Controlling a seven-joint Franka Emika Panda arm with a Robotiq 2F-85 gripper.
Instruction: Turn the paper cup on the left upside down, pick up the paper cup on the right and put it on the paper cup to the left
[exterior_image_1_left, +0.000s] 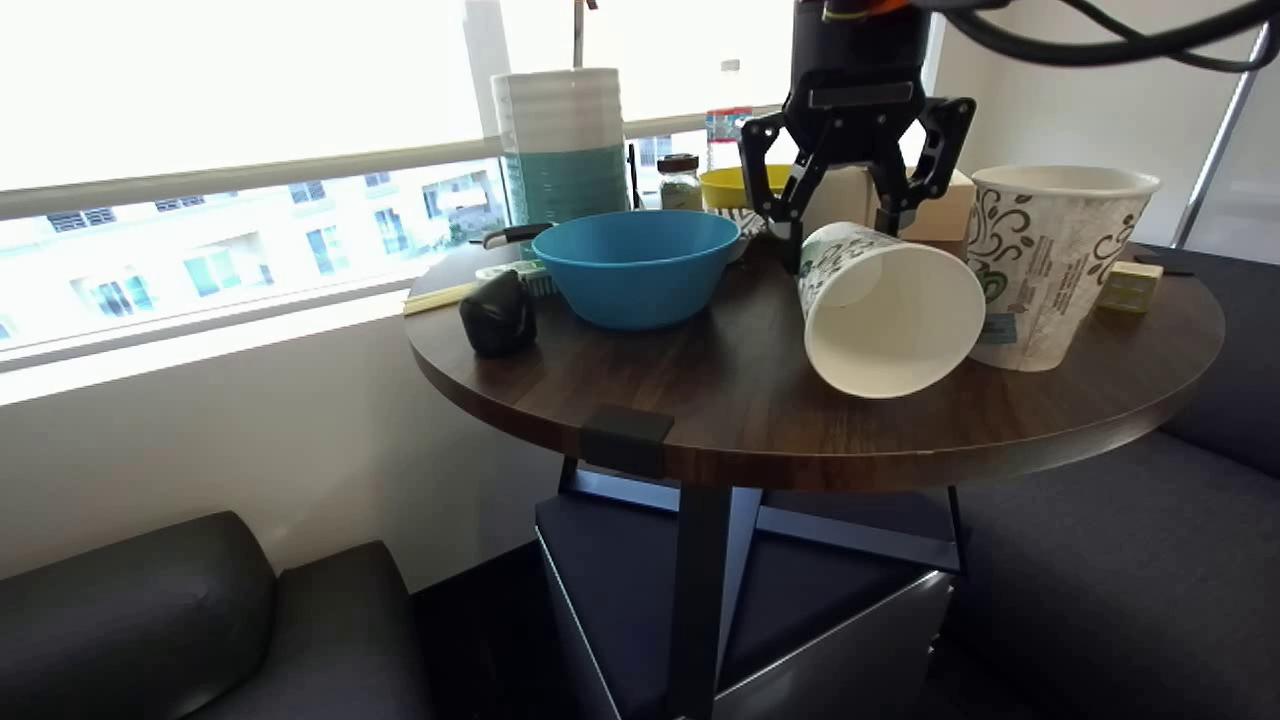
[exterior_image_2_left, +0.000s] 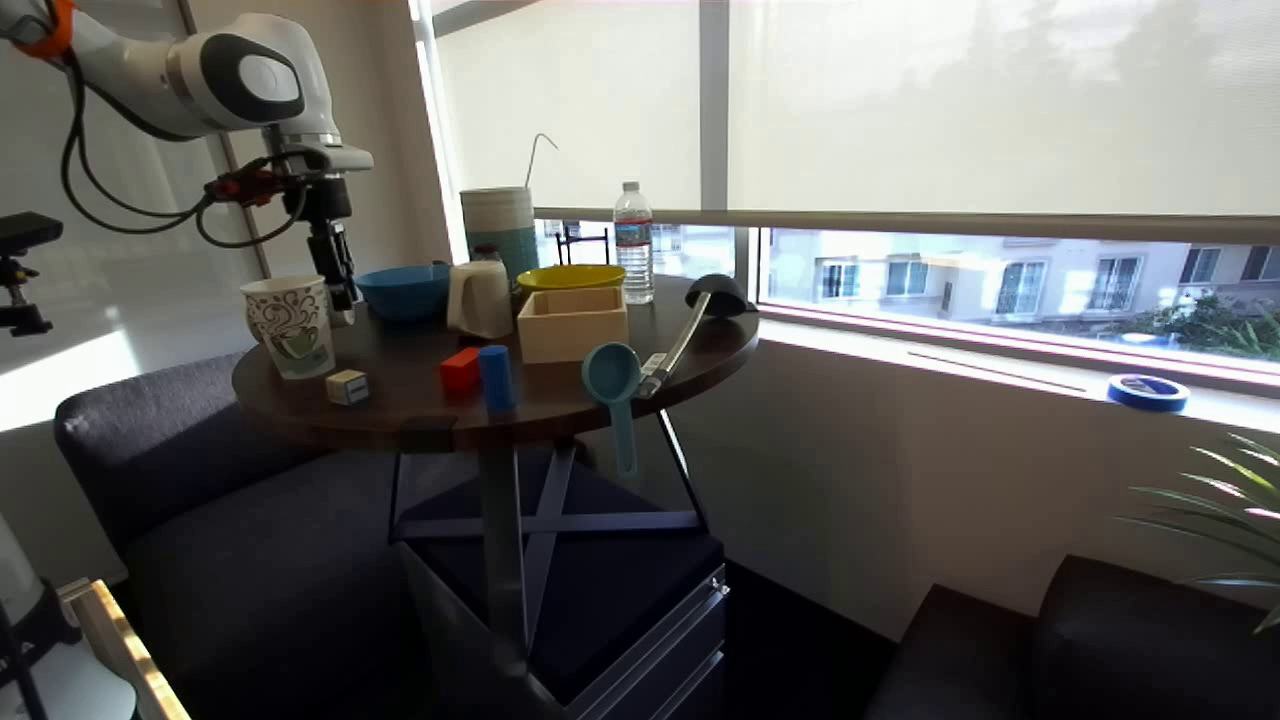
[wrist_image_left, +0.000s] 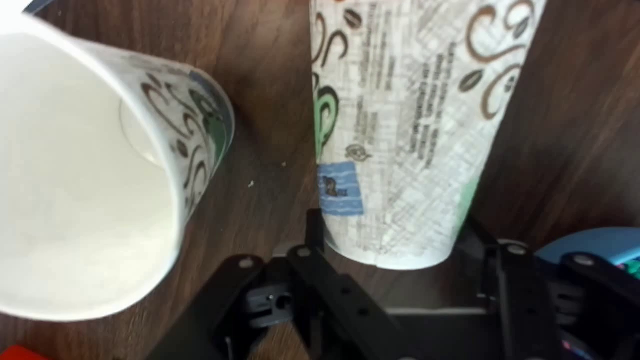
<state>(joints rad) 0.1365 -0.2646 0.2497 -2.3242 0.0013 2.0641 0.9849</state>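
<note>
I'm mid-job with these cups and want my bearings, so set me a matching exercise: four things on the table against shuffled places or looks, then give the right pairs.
Things
1. tipped paper cup
2. upright paper cup
3. red block
4. water bottle

Places and looks
A. beside the blue block
B. tall and see-through
C. base between the tips of the pincer
D. nearest the small cube

Right pairs: 1-C; 2-D; 3-A; 4-B

there are two paper cups, two bowls and one water bottle.
</note>
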